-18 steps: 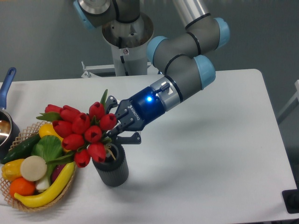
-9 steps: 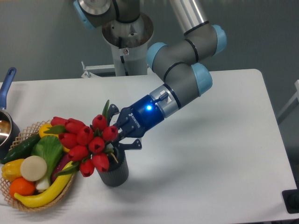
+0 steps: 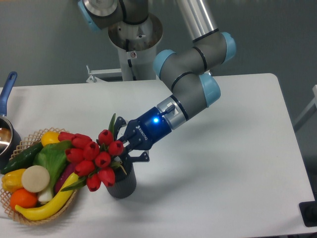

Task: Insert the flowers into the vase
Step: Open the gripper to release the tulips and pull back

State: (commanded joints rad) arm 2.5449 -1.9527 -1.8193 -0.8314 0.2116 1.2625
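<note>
Fixed camera view, one moment, items listed by position relative to the vase (image 3: 120, 184).

Vase: dark grey ribbed cylinder, standing upright on the white table (image 3: 223, 168), near the table's front edge. Its mouth is largely covered by blooms and gripper parts.

Flowers (image 3: 94, 158): bunch of red tulip buds with green leaves, leaning out to the upper left of the vase. The lowest buds overlap the vase rim; the stem ends sit at the mouth, though how deep they reach inside cannot be told. One green leaf stands up above the bunch, beside the gripper body. The outer buds overhang the basket's edge.

Gripper (image 3: 125, 151): black two-finger unit on a blue wrist section with a lit blue indicator, directly above and just right of the vase mouth, angled down to the left. The jaws are pinching the flowers at the stem base, with black fingers showing on either side of the stems.

Arm (image 3: 190, 82): grey UR5e links with light blue joint caps, descending from above and behind the vase.

Wicker basket (image 3: 64, 203): left of the vase, just beside it, holding a banana, an orange, a yellow pepper, a cucumber, a white round vegetable and green leaves.

Metal pot (image 3: 6, 134): far left of the vase, at the picture edge, blue handle pointing up.
</note>
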